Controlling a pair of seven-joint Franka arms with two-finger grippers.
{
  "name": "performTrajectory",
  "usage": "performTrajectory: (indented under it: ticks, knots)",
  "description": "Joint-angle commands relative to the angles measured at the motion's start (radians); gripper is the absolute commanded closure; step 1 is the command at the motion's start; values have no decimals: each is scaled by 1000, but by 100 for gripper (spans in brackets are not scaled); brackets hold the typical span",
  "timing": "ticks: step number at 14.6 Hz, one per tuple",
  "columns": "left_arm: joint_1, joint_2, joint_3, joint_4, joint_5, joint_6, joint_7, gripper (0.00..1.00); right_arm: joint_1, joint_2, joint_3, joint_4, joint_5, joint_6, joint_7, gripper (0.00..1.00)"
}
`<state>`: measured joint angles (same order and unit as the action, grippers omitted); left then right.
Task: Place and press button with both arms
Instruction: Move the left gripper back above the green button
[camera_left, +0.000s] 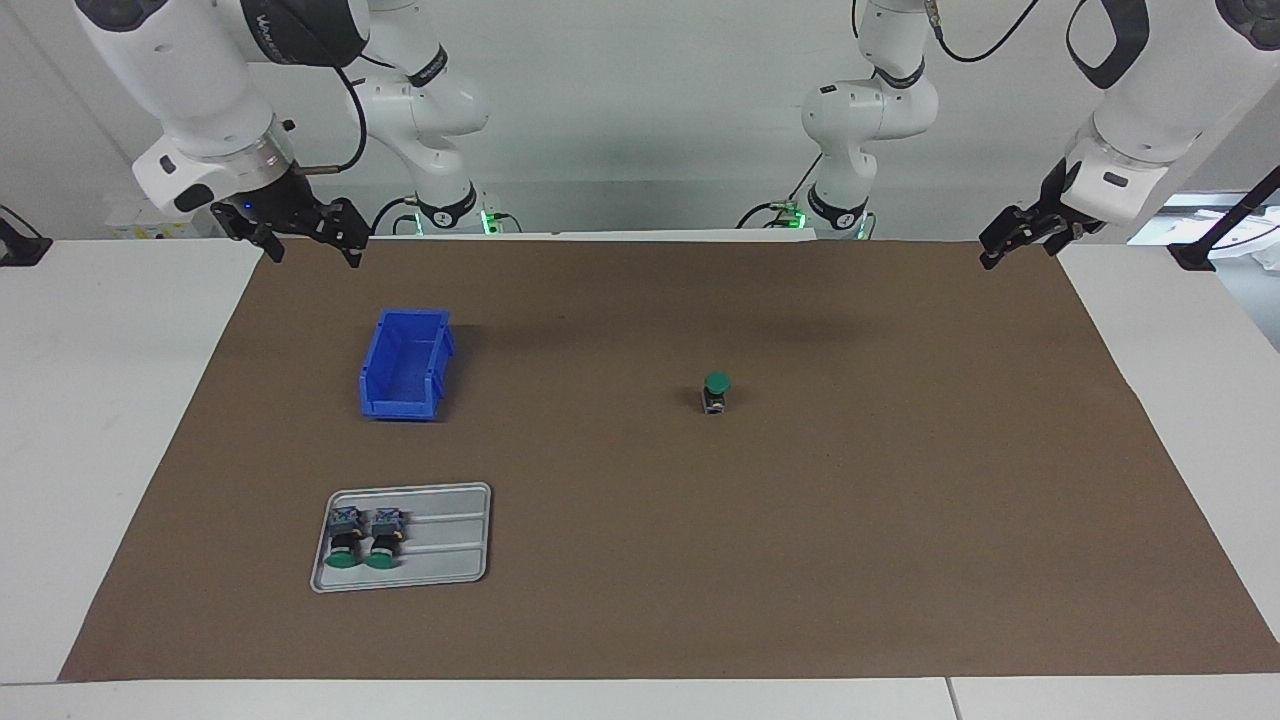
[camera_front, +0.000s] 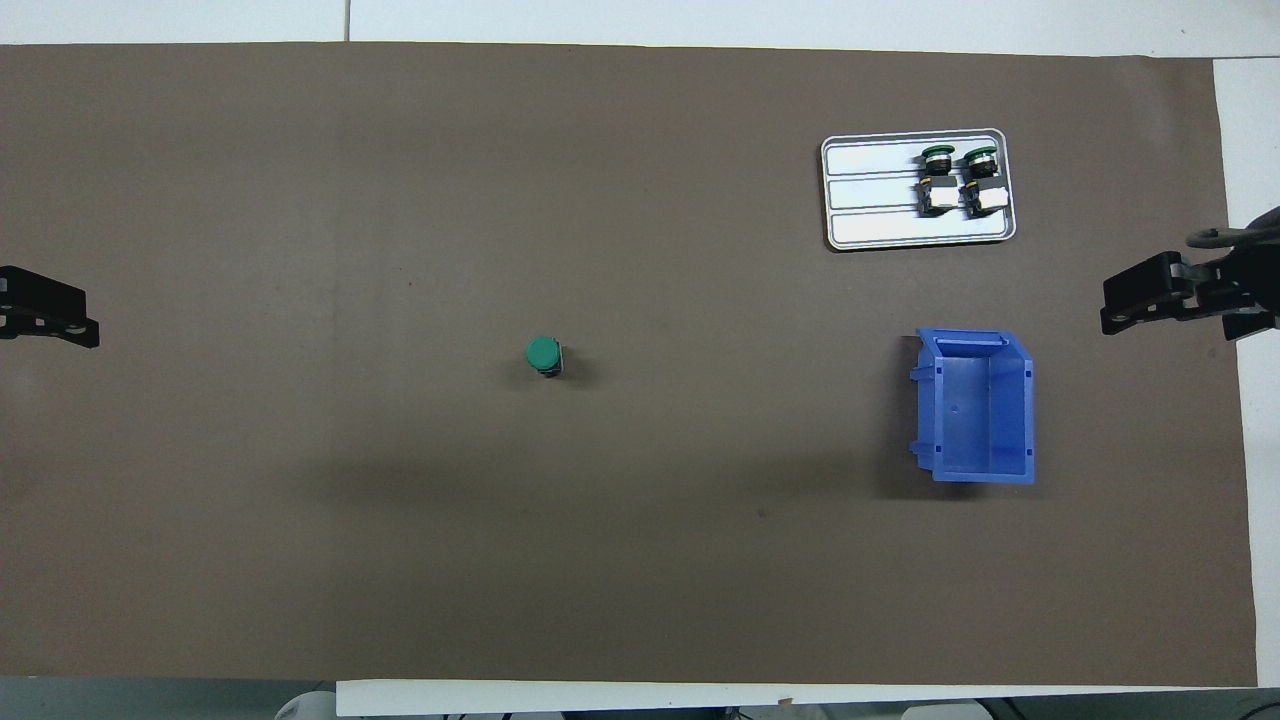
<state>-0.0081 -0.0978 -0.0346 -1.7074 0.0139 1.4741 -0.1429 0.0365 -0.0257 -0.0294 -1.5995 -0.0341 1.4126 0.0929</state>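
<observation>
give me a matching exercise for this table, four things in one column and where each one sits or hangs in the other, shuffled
Things
1. lone button
2. two buttons
3. blue bin
4. left gripper

Places or states
A. lying side by side on the grey tray
B. empty, on the mat toward the right arm's end, nearer to the robots than the tray
C. open, raised over the mat's edge, holding nothing
D. standing upright, green cap up, near the middle of the brown mat

Pairs: 1-D, 2-A, 3-B, 4-C
</observation>
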Motion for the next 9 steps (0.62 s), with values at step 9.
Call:
performTrajectory:
  ticks: [9]
  knots:
    - [-45,-25,-2,-21,6,-4,118,0,-3,-17,-1,-20,0,14,-19,0]
